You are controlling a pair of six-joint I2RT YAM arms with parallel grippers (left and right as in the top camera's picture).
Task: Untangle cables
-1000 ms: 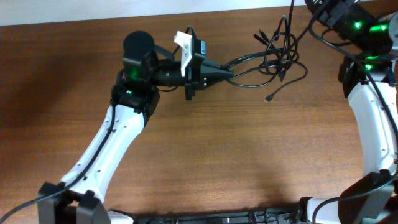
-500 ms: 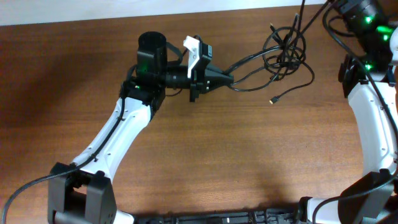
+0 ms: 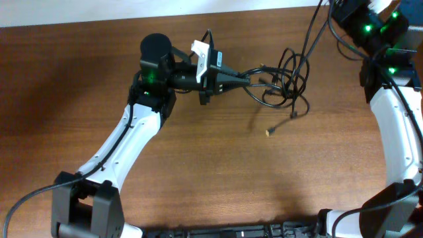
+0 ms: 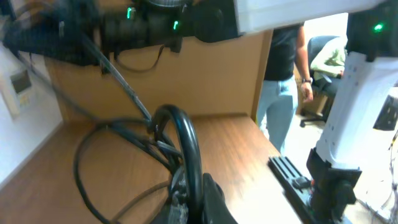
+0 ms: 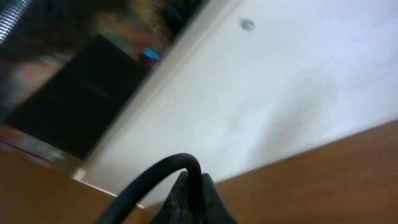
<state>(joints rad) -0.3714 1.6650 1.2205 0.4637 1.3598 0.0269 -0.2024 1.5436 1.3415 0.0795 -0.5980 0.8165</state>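
Observation:
Thin black cables [image 3: 288, 78] form a knotted bundle of loops just right of my left gripper [image 3: 248, 79], which is shut on a strand of it. In the left wrist view that strand arches over the shut left gripper [image 4: 189, 190] and the loops [image 4: 118, 146] spread over the wood beyond. One cable [image 3: 310, 30] runs tight from the bundle up to the top edge by my right arm [image 3: 363, 23]. The right wrist view shows my right gripper [image 5: 194, 182] shut on a black cable [image 5: 155, 174] that bends over its tips. Two plug ends [image 3: 268, 132] [image 3: 293, 116] hang loose above the table.
The brown wooden table [image 3: 211, 172] ends at a pale strip along its far edge [image 3: 132, 13]. My left arm [image 3: 125, 145] lies diagonally across the left half of the table. The white right arm link [image 3: 396, 132] stands along the right side. A person [image 4: 283, 74] stands beyond the table.
The cable bundle has shifted left and toward the front. One plug end has swung down-left above the table. The right arm has moved at the top edge; the left gripper has barely moved.

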